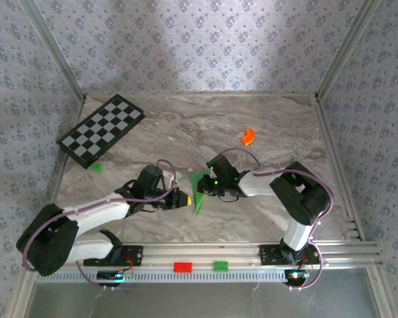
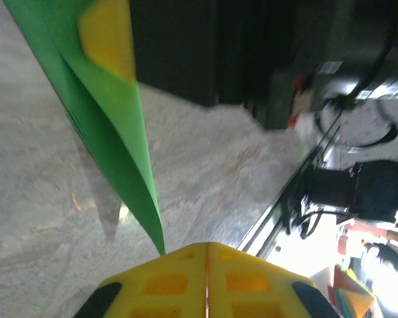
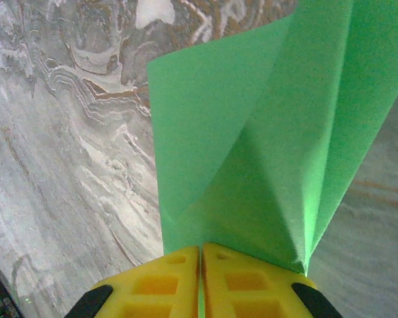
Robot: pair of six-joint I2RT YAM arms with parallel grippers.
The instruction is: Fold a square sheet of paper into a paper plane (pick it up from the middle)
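Table [image 1: 278, 126]: marbled grey-beige top, as I see it from above. Checkered board [image 1: 101, 130] lies flat in the far left corner, set askew. Tiny green block [image 1: 97, 167] sits near the board's near edge, apart from it. Orange curved piece [image 1: 248, 137] lies right of centre, well apart from both

Soft dim overhead light, pale patch on back wall [image 1: 186, 40], left wrist view blurred, blown-out glare lower right.

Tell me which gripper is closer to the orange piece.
Right. The right gripper sits near-left of the orange piece; the left gripper is farther that way, past the green paper.
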